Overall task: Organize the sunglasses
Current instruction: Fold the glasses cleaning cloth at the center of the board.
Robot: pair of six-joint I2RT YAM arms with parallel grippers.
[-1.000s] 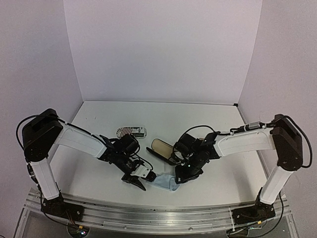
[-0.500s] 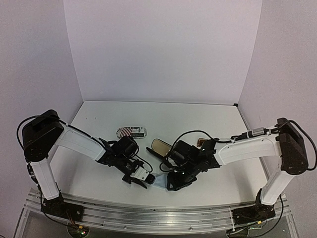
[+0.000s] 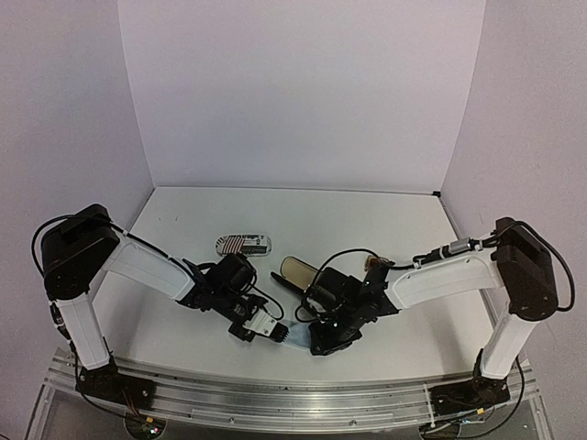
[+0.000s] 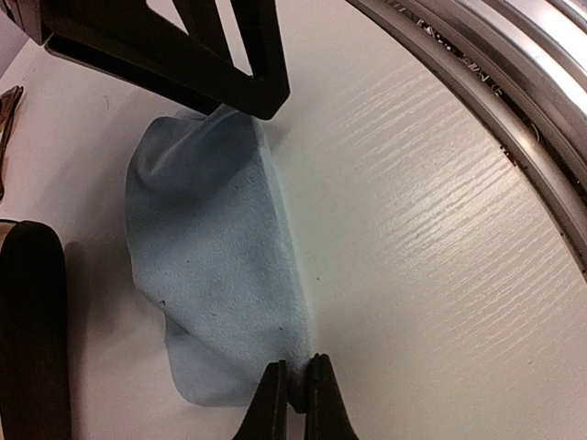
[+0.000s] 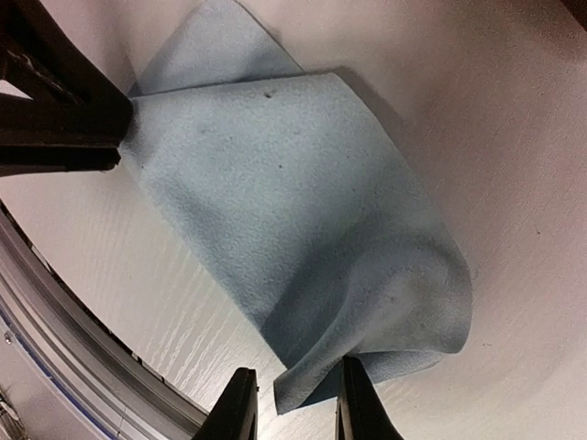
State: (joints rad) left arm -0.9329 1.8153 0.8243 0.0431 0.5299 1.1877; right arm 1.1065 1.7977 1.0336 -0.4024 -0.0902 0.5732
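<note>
A pale blue cloth (image 3: 295, 337) lies folded on the table near the front edge, between my two grippers. My left gripper (image 4: 295, 396) is shut on one corner of the cloth (image 4: 211, 275). My right gripper (image 5: 295, 408) is open, its fingers (image 5: 353, 403) straddling the opposite loose corner of the cloth (image 5: 293, 211). A bit of the brown sunglasses (image 3: 374, 266) shows behind the right arm. The white sunglasses are not in view. In the top view the left gripper (image 3: 273, 330) and right gripper (image 3: 316, 344) are close together.
An open black case with a tan lining (image 3: 298, 272) lies just behind the grippers; its dark edge (image 4: 32, 339) shows in the left wrist view. A striped black-and-white case (image 3: 243, 245) lies further back left. The metal rail (image 4: 495, 101) runs along the table's front edge.
My right gripper has moved left and nearer to the front edge, down over the cloth's corner. My left gripper has shifted slightly right. The cloth is now bunched and mostly hidden between them.
</note>
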